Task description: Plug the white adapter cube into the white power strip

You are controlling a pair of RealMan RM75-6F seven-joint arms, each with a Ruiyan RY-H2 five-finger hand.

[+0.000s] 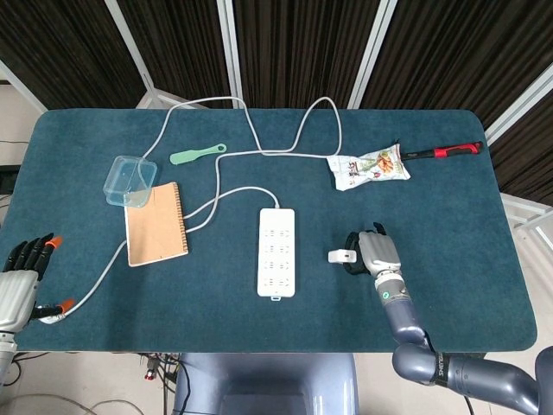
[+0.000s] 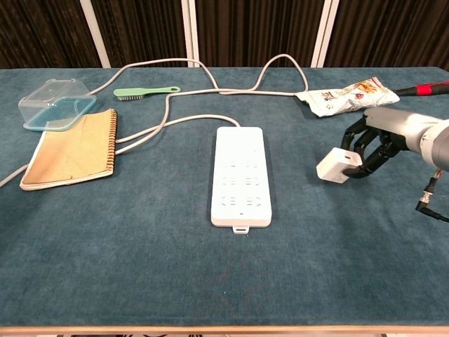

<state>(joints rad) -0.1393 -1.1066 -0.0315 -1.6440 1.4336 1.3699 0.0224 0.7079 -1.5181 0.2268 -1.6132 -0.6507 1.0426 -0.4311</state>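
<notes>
Toward the near right part of the table (image 2: 140, 281), the right hand (image 2: 382, 144) curls its fingers around the white adapter cube (image 2: 337, 166), holding it beside the white power strip (image 2: 239, 175), not touching it. At the near left corner, the left hand (image 1: 22, 268) holds nothing, fingers apart.

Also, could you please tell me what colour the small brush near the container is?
The brush is pale green, clearest in the chest view.

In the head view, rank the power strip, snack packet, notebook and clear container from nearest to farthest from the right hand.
From the right hand, which holds the adapter cube:
1. Snack packet, behind it.
2. Power strip, to its left.
3. Notebook, far left.
4. Clear container, far left, behind the notebook.
</notes>
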